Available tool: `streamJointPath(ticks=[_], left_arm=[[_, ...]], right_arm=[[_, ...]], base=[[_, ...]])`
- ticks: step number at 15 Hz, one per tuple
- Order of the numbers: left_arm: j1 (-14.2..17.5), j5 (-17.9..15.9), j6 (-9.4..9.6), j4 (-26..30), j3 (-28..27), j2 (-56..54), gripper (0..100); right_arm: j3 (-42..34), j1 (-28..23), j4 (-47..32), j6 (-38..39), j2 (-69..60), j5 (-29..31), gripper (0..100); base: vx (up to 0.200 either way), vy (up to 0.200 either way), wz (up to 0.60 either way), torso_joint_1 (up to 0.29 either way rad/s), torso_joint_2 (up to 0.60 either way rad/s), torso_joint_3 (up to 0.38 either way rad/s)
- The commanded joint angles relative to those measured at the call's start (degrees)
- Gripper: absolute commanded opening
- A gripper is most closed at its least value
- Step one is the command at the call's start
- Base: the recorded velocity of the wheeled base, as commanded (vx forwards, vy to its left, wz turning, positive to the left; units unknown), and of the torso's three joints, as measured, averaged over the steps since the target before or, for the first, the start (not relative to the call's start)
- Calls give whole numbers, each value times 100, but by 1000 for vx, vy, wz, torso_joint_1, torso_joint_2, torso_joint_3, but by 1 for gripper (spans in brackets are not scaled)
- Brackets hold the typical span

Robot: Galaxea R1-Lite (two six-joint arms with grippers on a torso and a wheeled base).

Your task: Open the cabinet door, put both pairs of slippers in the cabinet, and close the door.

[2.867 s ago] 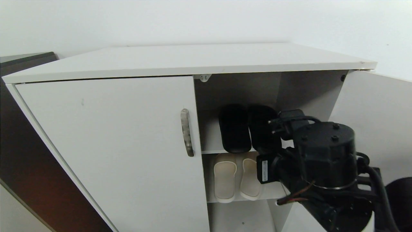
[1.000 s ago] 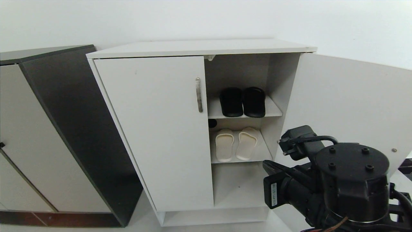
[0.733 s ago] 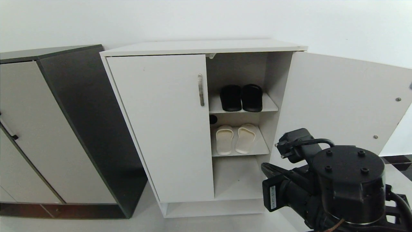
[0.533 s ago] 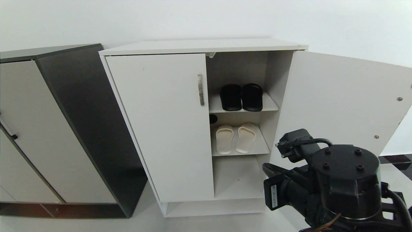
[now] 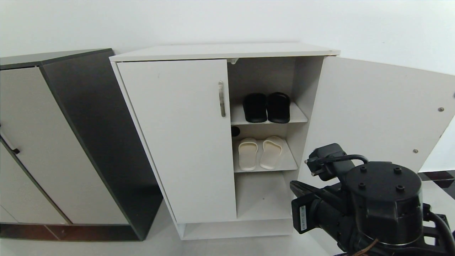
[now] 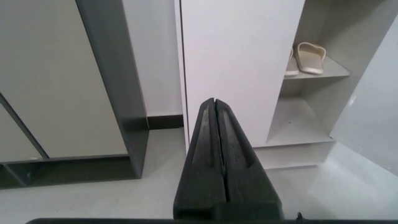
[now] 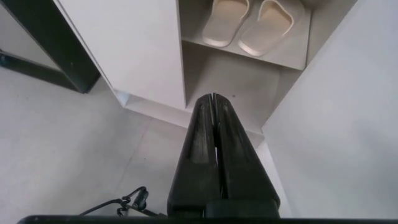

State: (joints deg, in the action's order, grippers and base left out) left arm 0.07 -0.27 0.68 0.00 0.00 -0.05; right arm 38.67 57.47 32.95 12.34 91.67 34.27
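Both pairs are in the cabinet (image 5: 224,51) now. The black pair (image 5: 266,107) sits side by side on the top shelf (image 5: 300,119), close to its front edge. The white pair (image 5: 259,153) lies on the shelf (image 5: 291,165) just below, heels near the front edge. The door (image 5: 373,113) on the right stands wide open, so I think two parts of the job are done and one is left: push that door shut. The left gripper (image 6: 214,112) has its two fingers pressed together with nothing in them, and the right gripper (image 7: 213,109) is the same — closed and empty, hanging low in front of the cabinet's open side. Neither one touches the door. The head view gives the black pair up top and most of the open door. The right wrist view looks down on the white pair, the bare shelf (image 7: 224,81) under them and a thin cable (image 7: 124,202) on the floor. The left wrist view looks at the shut left door (image 6: 239,62) and the dark cabinet (image 6: 112,81) beside it.
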Motion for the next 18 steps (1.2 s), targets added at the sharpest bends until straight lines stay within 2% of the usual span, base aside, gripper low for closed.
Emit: streamJointPath(ticks=[1, 3, 6, 18], left_arm=[[1, 0, 2, 0, 0, 5, 0], [1, 0, 2, 0, 0, 5, 0], [1, 0, 2, 0, 0, 5, 0], [1, -8, 2, 0, 0, 5, 0]], right_arm=[[0, 1, 1, -3, 17, 10, 0], [0, 1, -8, -3, 17, 10, 0], [9, 1, -8, -12, 17, 10, 0], [0, 1, -8, -38, 26, 10, 0]], base=[[0, 0, 0, 0, 0, 0], [0, 0, 0, 4, -65, -72], [0, 0, 0, 27, -194, -307], [0, 0, 0, 124, -487, -329]])
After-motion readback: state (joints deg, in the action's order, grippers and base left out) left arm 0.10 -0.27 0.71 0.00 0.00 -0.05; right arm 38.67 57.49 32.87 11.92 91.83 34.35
